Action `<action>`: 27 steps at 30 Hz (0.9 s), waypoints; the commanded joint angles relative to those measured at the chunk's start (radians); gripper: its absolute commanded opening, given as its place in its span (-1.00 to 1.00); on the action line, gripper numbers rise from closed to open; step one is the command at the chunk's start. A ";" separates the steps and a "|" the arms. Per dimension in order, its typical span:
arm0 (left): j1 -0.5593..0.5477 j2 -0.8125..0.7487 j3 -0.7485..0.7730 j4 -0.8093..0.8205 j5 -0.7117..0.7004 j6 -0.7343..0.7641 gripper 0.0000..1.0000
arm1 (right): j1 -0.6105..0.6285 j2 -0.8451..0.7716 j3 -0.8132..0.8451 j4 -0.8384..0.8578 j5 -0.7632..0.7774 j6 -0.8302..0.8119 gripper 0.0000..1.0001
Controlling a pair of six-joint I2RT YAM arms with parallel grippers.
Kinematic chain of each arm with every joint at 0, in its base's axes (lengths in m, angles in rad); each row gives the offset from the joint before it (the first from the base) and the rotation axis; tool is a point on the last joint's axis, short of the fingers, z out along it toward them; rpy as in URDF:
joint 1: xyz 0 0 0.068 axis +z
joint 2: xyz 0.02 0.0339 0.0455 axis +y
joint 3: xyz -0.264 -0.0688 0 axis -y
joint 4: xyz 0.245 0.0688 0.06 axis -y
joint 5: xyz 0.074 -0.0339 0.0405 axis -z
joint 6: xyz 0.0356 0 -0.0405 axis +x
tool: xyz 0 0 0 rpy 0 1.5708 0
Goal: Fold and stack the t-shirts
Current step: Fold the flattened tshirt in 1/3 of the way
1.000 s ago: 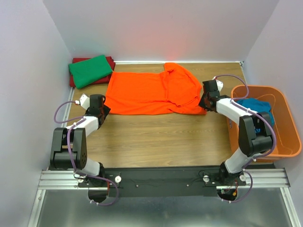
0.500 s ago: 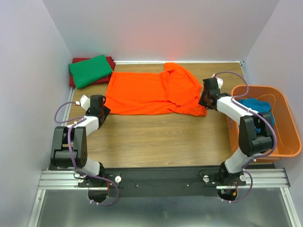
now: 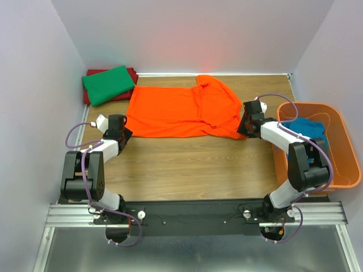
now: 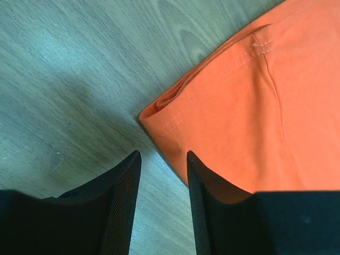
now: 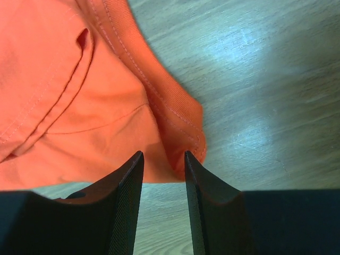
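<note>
A bright orange t-shirt lies spread across the back of the table, its right part doubled over. My left gripper sits at its near left corner. In the left wrist view that gripper is open over bare wood, with the hemmed corner just ahead of the right finger. My right gripper is at the shirt's near right corner. It is open, and the folded orange edge lies on the table at its tips. A folded green tee rests on a dark red one.
An orange plastic basket stands at the right edge with a teal blue tee inside, close behind the right arm. White walls close in the table on the left, back and right. Bare wood lies between the shirt and the arm bases.
My right gripper has opened and let go of the orange shirt's right corner, and it has drawn back slightly toward the near side. The left arm has not moved.
</note>
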 commanded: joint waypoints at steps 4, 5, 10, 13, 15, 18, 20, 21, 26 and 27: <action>0.007 0.012 -0.018 0.023 -0.034 0.008 -0.05 | -0.004 0.011 -0.011 0.021 -0.012 0.020 -0.25; 0.005 0.012 -0.018 0.023 -0.036 0.009 -0.05 | -0.004 0.013 -0.006 0.021 -0.015 0.020 -0.26; 0.034 0.008 -0.024 0.024 -0.042 0.012 -0.05 | -0.006 0.026 0.009 0.019 -0.019 0.000 -0.73; 0.036 0.010 -0.027 0.026 -0.043 0.011 -0.05 | -0.004 0.026 0.029 0.016 0.001 -0.035 -0.93; 0.037 0.012 -0.029 0.027 -0.043 0.014 -0.05 | -0.004 0.031 0.051 0.001 0.021 -0.052 -0.97; 0.037 0.012 -0.031 0.035 -0.045 0.015 -0.06 | -0.006 0.032 0.086 -0.039 0.073 -0.078 -0.99; 0.036 0.018 -0.029 0.038 -0.043 0.017 -0.07 | -0.004 0.036 0.111 -0.065 0.107 -0.099 -0.99; 0.037 0.018 -0.026 0.040 -0.043 0.017 -0.07 | -0.004 0.040 0.121 -0.085 0.115 -0.109 -0.99; 0.037 0.033 -0.023 0.040 -0.043 0.014 -0.10 | -0.006 0.034 0.149 -0.107 0.132 -0.116 -0.99; 0.037 0.033 -0.023 0.041 -0.043 0.014 -0.10 | -0.004 0.032 0.151 -0.108 0.130 -0.116 -0.99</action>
